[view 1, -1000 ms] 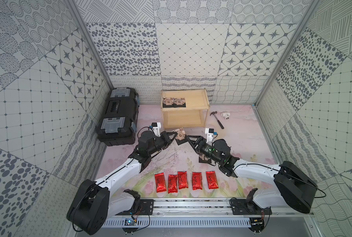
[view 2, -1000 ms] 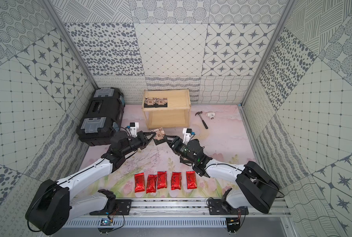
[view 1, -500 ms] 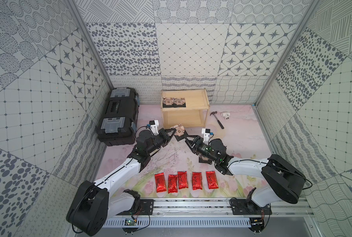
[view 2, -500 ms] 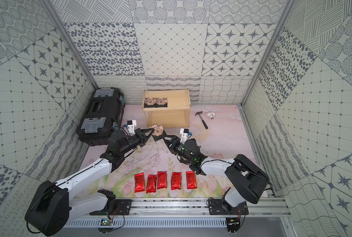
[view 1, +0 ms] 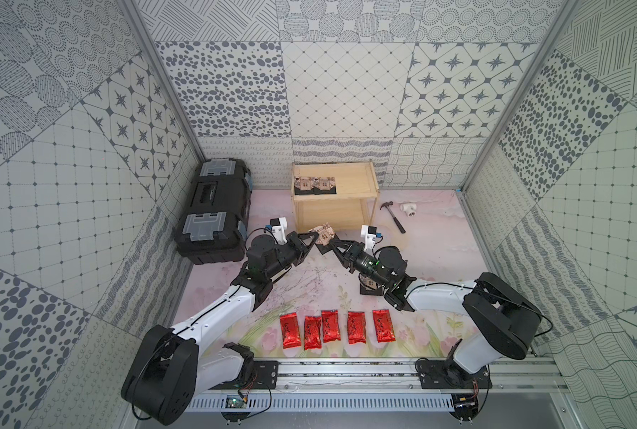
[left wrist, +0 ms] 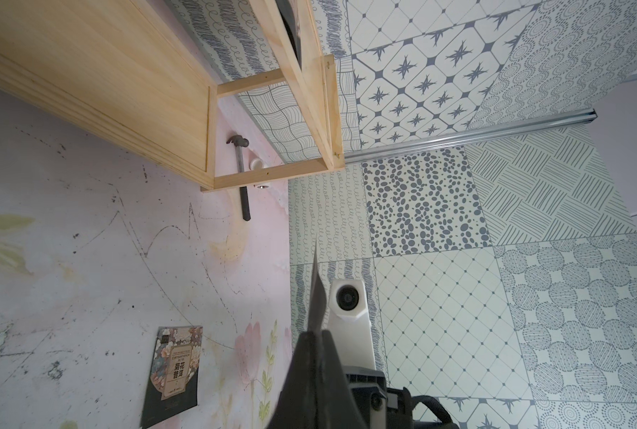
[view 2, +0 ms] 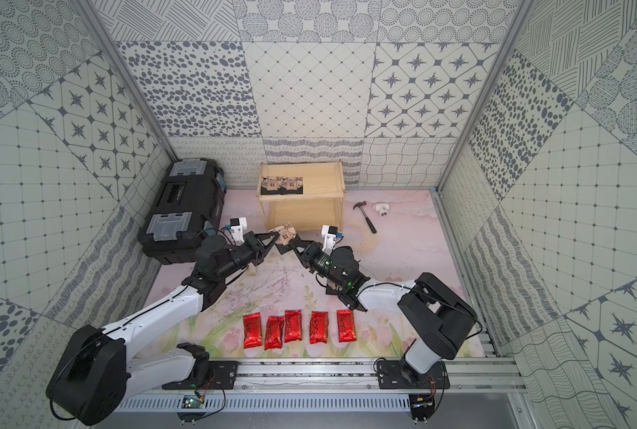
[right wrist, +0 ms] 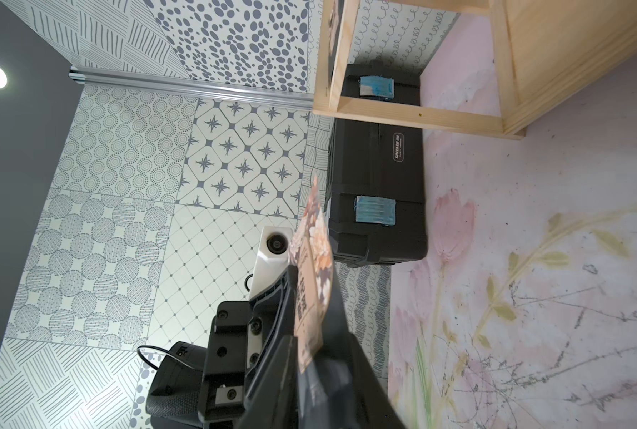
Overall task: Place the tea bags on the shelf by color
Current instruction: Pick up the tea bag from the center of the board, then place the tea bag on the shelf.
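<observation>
A black tea bag (view 1: pixel 323 234) with a beige label hangs in the air in front of the light-wood shelf (view 1: pixel 354 178). My left gripper (view 1: pixel 315 237) is shut on one end of it. My right gripper (view 1: pixel 331 244) is still open around the other end, and the label (right wrist: pixel 311 282) shows between its fingers. The left wrist view has this packet (left wrist: pixel 316 297) edge-on, rising from the shut left gripper (left wrist: pixel 313 334). Two black tea bags (view 1: pixel 315 184) lie on the shelf's top board. Another black one (left wrist: pixel 174 375) lies on the floor. Several red tea bags (view 1: pixel 330 330) lie in a row near the front.
A large black toolbox (view 1: pixel 216 211) stands left of the shelf, against the wall. A hammer (view 1: pixel 394 217) and a white pipe fitting (view 1: pixel 408 210) lie to the right of the shelf. The metal rail (view 1: pixel 346 371) with both arm bases runs along the front.
The right gripper has moved a little further left over the packet that the left gripper holds, and its jaws are still open around it. The left gripper has stayed shut and moved only slightly.
</observation>
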`<state>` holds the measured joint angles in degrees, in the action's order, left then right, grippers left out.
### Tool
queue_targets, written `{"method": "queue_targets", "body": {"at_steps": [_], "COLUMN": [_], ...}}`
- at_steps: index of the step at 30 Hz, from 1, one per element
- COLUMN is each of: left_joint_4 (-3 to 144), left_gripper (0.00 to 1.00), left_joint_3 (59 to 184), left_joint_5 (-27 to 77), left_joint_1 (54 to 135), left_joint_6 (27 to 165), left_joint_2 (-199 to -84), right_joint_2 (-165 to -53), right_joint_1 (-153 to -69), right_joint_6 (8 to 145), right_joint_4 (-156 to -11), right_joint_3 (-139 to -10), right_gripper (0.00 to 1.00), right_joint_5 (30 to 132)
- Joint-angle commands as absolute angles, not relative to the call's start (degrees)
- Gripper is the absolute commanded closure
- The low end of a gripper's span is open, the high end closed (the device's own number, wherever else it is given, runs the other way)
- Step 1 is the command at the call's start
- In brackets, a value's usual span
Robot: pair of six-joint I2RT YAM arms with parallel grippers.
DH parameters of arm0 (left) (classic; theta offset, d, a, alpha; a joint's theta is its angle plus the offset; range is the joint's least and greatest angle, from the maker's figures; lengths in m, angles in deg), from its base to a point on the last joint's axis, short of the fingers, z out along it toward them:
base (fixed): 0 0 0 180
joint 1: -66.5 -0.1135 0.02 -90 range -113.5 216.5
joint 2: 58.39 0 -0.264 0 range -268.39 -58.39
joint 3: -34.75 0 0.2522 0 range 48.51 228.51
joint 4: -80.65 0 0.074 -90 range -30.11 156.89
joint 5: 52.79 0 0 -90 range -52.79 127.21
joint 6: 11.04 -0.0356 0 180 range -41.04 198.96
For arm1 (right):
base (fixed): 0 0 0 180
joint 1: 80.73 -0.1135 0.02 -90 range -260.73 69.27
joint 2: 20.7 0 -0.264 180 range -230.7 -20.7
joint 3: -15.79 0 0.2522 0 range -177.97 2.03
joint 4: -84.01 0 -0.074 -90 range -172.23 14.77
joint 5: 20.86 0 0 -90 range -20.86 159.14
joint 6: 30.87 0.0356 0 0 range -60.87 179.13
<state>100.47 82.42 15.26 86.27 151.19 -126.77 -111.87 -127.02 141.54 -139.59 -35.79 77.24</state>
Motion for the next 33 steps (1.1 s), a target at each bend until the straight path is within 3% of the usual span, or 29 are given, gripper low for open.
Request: {"method": "queue_targets", "body": {"at_steps": [1, 6, 8, 13, 17, 33], "left_joint_4": [104.4, 104.2, 103.5, 94.5, 85.6, 80.5], "left_gripper": [1.00, 1.00, 1.00, 0.65, 0.51, 0.50], "left_joint_3": [82.6, 82.8, 83.1, 85.2, 88.0, 90.6], "left_joint_5": [14.9, 14.6, 14.5, 15.3, 17.3, 16.6], "left_joint_1": [86.1, 86.2, 86.2, 86.2, 86.2, 86.0], "left_joint_6": [151.2, 151.1, 150.5, 144.5, 138.6, 133.7], "left_joint_2": [-127.0, -127.3, -127.2, -123.8, -120.3, -123.3], "right_joint_2": [-112.3, -111.4, -110.4, -106.4, -104.0, -118.1], "right_joint_1": [-127.0, -126.9, -126.9, -124.9, -122.0, -115.4], "right_joint_6": [141.2, 140.3, 139.2, 134.3, 129.1, 121.5], "right_joint_4": [-143.1, -141.9, -140.5, -134.1, -129.7, -123.9], "right_joint_3": [-36.7, -36.4, -36.6, -37.1, -39.5, -60.1], "right_gripper": [0.84, 1.00, 1.00, 1.00, 1.00, 1.00], "right_joint_5": [77.5, 77.1, 76.6, 73.6, 70.8, 63.0]}}
